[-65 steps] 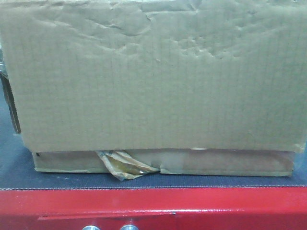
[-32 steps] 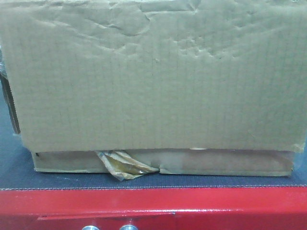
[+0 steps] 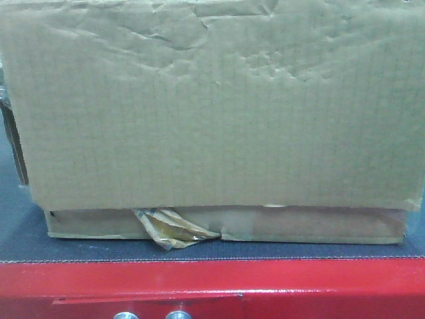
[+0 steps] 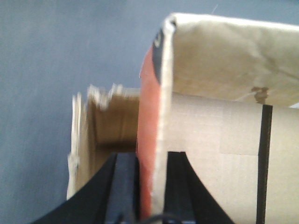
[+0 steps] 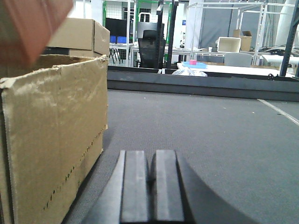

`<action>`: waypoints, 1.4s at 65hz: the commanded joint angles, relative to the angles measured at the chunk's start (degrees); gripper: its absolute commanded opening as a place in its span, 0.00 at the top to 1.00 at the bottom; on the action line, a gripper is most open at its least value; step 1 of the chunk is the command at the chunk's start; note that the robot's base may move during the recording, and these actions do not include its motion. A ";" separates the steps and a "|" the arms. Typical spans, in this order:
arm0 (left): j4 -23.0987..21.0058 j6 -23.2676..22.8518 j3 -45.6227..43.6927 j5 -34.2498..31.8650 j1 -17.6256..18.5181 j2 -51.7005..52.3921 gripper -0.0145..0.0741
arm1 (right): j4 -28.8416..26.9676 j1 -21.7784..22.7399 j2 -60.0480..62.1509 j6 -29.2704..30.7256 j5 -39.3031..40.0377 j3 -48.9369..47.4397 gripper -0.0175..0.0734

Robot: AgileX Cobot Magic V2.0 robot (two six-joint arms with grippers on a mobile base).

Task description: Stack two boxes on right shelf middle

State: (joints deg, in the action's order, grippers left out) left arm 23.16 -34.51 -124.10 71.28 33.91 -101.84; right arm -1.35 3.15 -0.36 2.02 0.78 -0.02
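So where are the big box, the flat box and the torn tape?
big box (image 3: 212, 113): front view, middle of its front face
flat box (image 3: 319, 226): front view, right half of its front
tape (image 3: 174, 231): front view, the crumpled loose end

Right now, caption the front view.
A large dented box sits on a flat box with torn tape, on a red-edged platform.

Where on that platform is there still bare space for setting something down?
Widest: the grey mat beside the large box, around the right gripper, running back to the dark rail. In front, just a thin strip between the flat box and the red edge. Both fill the middle.
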 commanded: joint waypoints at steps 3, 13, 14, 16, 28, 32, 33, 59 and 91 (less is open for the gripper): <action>0.66 -2.27 5.05 -1.32 0.66 0.33 0.96 | 0.02 0.36 0.36 0.15 0.98 0.02 0.98; -0.09 -4.03 10.36 -1.32 0.66 -0.29 0.96 | 0.02 0.36 0.36 0.15 0.98 0.02 0.98; -0.27 -4.03 10.73 -1.32 0.66 -0.56 0.96 | 0.02 0.36 0.36 0.15 0.98 0.02 0.98; -0.65 -4.03 11.57 -1.32 0.66 -0.81 0.96 | 0.02 0.36 0.36 0.15 0.98 0.02 0.98; -3.84 -4.03 14.25 -1.32 0.52 -3.09 0.96 | 0.02 0.36 0.36 0.15 0.98 0.02 0.98; -3.96 -4.03 14.25 -1.32 0.52 -4.32 0.96 | 0.02 0.36 0.36 0.15 0.98 0.02 0.98; -4.04 -4.03 14.25 -1.32 0.52 -4.50 0.96 | 0.02 0.36 0.36 0.15 0.98 0.02 0.98; -10.65 -3.22 14.25 -1.32 -2.39 -6.32 0.82 | 0.02 0.36 0.36 0.15 0.98 0.02 0.98; -11.00 0.18 8.06 -1.32 -2.27 -5.33 0.54 | 0.02 0.36 0.36 0.15 0.98 0.02 0.98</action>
State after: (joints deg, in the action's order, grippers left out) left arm 12.54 -35.56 -113.36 70.48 31.73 -108.75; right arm -1.35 3.15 -0.36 2.02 0.78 -0.02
